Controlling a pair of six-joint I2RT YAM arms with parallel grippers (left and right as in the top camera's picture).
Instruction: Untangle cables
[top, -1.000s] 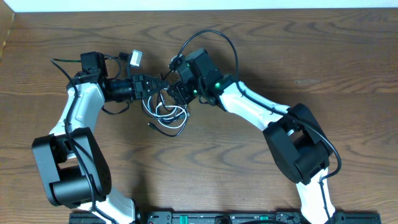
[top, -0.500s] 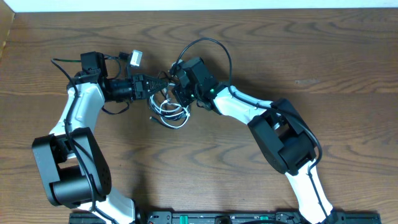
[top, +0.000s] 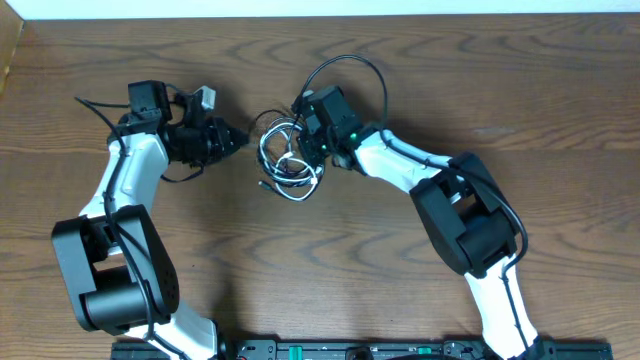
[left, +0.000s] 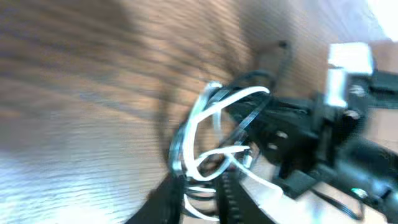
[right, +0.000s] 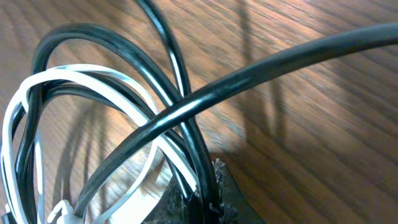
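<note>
The cables lie in one tangled bundle of black and white loops at the table's middle. My right gripper is at the bundle's upper right and is shut on it. In the right wrist view the thin black cord and the white cord run into its jaws. My left gripper is just left of the bundle, with its fingers apart. In the left wrist view the white cord's loops show beyond and between its fingertips. That view is blurred.
The right arm's thick black wire arches above the bundle and crosses the right wrist view. A small black plug sticks out at the bundle's lower left. The table's far edge runs along the top.
My left gripper has pulled back to the left, out of the bundle. My right gripper has carried the bundle a little to the right, and the loops have spread wider.
</note>
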